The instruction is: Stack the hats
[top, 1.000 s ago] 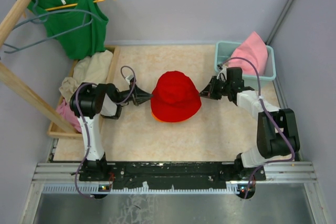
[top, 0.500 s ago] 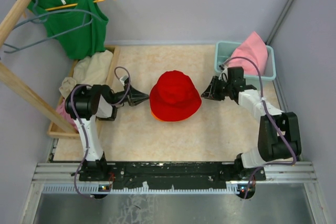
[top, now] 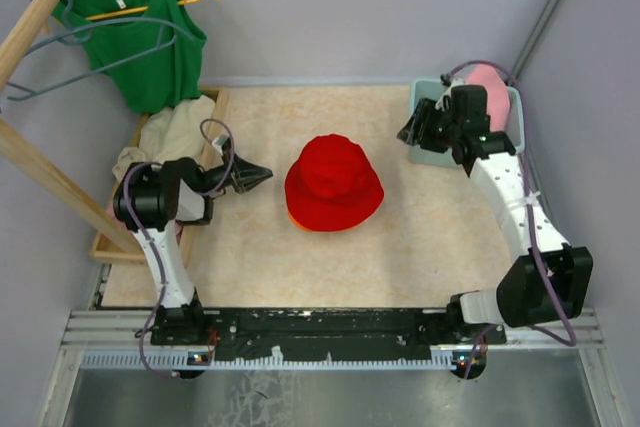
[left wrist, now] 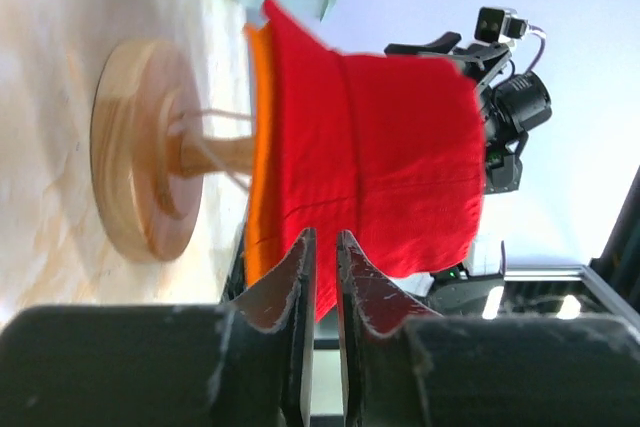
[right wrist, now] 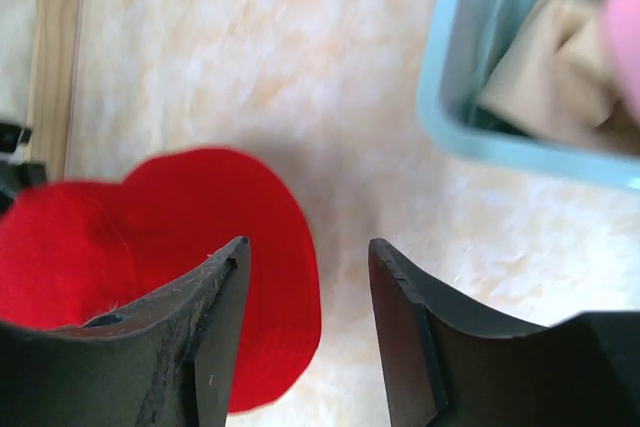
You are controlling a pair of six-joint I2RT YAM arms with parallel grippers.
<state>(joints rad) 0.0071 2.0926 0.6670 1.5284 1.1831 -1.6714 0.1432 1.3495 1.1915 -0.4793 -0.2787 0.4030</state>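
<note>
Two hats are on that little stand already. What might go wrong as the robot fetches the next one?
The red hat and orange hat rest on a stand with a thin stem, so a clumsy push while adding another might tip it. In the bin the pink hat lies against beige cloth. The right claw, open beside the bin, may grab both or catch the rim.
</note>
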